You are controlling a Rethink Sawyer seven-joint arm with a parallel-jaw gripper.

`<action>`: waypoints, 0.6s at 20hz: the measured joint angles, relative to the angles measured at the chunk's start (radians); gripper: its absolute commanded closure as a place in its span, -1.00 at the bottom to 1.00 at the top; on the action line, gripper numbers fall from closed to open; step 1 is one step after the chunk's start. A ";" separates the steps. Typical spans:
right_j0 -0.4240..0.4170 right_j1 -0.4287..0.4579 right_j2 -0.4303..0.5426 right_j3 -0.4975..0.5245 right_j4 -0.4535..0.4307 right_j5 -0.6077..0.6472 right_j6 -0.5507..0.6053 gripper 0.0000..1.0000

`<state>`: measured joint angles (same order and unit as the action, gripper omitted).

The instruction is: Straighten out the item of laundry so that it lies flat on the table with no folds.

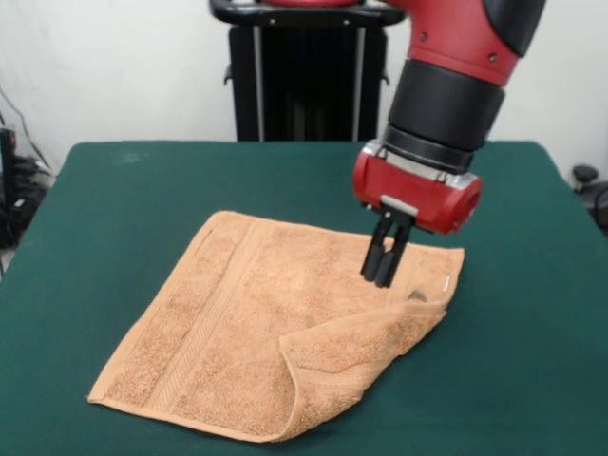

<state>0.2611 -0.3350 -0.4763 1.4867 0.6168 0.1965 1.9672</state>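
**Orange-tan towel spread on the green worktop, one corner folded over**

Orange-tan terry cloth covers the middle of the dark green worktop [114, 190]: the towel [237, 323] lies mostly flat, turned so that its sides roughly face the worktop's edges. A woven border band runs along its left side. On the near right side, a corner flap is doubled back onto the towel's top face, forming a raised fold with a rounded crease at the near edge. A small white label [446, 281] sits at the towel's right edge, close to the far right corner.

The red and black arm [456, 85] descends from the upper right of the front view, its thick black wrist section leaning slightly to the left above a red housing. Below that housing hangs the pincer [382, 269], its two black fingers [371, 258] pointing down and a little leftward, drawn close together with almost no gap and nothing held between them. The tips are over the towel's right part, just beyond the folded flap and left of the label; whether they touch the cloth cannot be told.
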 measured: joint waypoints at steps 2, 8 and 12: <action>-0.010 0.005 0.003 0.001 0.000 -0.020 0.000 1.00; -0.034 0.013 0.014 0.008 0.000 -0.067 0.000 1.00; -0.033 0.012 0.017 0.019 0.000 -0.079 0.000 1.00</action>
<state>0.2278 -0.3225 -0.4592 1.5053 0.6168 0.1176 1.9672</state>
